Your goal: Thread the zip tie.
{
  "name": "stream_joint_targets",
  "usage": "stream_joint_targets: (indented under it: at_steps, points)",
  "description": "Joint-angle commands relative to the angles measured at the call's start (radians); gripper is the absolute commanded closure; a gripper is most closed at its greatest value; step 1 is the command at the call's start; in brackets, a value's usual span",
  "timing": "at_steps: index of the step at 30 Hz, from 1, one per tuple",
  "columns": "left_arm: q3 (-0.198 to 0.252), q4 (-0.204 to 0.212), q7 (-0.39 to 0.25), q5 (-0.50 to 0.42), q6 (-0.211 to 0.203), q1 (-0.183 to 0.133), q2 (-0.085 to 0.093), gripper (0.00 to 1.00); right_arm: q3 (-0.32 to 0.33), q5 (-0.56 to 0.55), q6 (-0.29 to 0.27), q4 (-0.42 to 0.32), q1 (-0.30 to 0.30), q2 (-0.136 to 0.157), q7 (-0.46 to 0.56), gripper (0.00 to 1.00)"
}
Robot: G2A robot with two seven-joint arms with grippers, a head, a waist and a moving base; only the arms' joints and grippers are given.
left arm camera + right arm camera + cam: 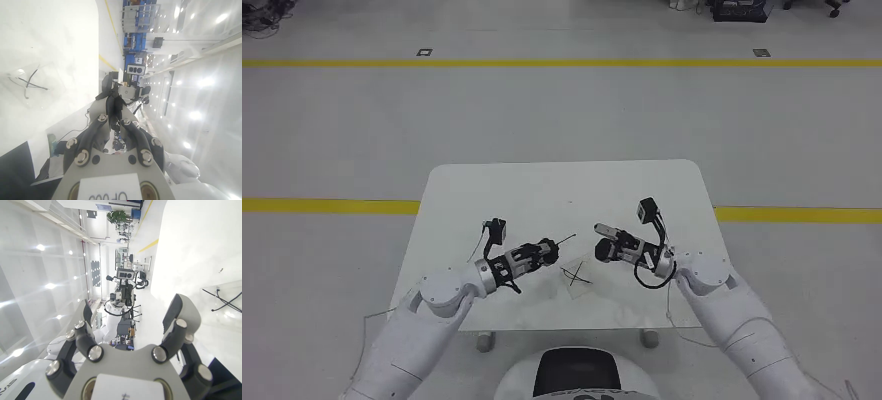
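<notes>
left gripper [553,246] clamped on zip tie [567,239] | right gripper [132,303] spread open, near tie's free end

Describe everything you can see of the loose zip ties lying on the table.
The loose zip ties are at least two thin black plastic-looking strips, crossed in an X on what looks like clear film on the white table. One ends in a small head. They lie flat, a little nearer the robot than the left gripper and the right gripper; neither touches them.

table [642,190]: 1 | clear tray [40,100]: 1 | zip ties [28,84]: 2, crossed (possibly a third)
</notes>
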Motion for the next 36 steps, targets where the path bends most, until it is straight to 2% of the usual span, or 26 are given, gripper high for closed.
stream_joint_targets:
  at_steps: [1,2,5,7,10,13,15,17,22,24,26,29,33,35,36]
  points:
    - [0.01,0.002,-0.006,-0.001,0.003,-0.007,-0.001,1.0,0.008,0.024,0.006,0.008,-0.001,0.001,0.004,0.0]
    - [0.013,0.009,-0.027,-0.004,0.002,-0.015,0.0,1.0,0.021,0.026,0.008,0.027,0.004,0.004,0.016,0.0]
    - [0.005,0.05,-0.13,-0.023,0.003,-0.038,0.007,1.0,0.052,0.098,-0.01,0.09,0.023,0.016,0.214,0.0]
    - [-0.004,0.074,-0.217,-0.046,-0.014,-0.05,0.013,1.0,0.064,0.116,-0.027,0.142,0.043,0.023,0.334,0.0]
    - [-0.011,0.108,-0.334,-0.072,-0.044,-0.063,0.021,1.0,0.054,0.139,-0.042,0.205,0.074,0.026,0.458,0.0]
    - [-0.007,0.133,-0.404,-0.1,-0.054,-0.076,0.025,1.0,0.024,0.17,-0.048,0.264,0.11,0.021,0.541,0.0]
    - [0.003,0.145,-0.415,-0.093,-0.057,-0.085,0.026,1.0,-0.016,0.184,-0.048,0.278,0.128,0.017,0.541,0.0]
    - [0.018,0.142,-0.401,-0.047,-0.091,-0.095,0.027,1.0,-0.038,0.195,-0.055,0.3,0.145,0.018,0.541,0.0]
    - [0.018,0.142,-0.401,-0.047,-0.091,-0.095,0.027,1.0,-0.038,0.195,-0.055,0.3,0.145,0.018,0.541,0.0]
    - [0.025,0.142,-0.38,-0.04,-0.087,-0.095,0.027,1.0,-0.046,0.194,-0.053,0.286,0.14,0.016,0.541,0.0]
    - [0.038,0.145,-0.388,-0.078,-0.076,-0.096,0.024,1.0,-0.056,0.187,-0.046,0.293,0.143,0.016,0.541,0.0]
    - [0.059,0.164,-0.443,-0.111,-0.074,-0.112,0.024,1.0,-0.121,0.229,-0.04,0.298,0.166,0.012,0.541,0.0]
    - [0.08,0.189,-0.502,-0.143,-0.083,-0.13,0.024,1.0,-0.231,0.292,-0.056,0.331,0.216,0.023,0.541,0.0]
    - [0.088,0.193,-0.517,-0.126,-0.103,-0.139,0.026,1.0,-0.28,0.319,-0.067,0.347,0.241,0.032,0.541,0.0]
    - [0.09,0.191,-0.511,-0.106,-0.116,-0.14,0.028,1.0,-0.28,0.319,-0.067,0.347,0.241,0.032,0.541,0.0]
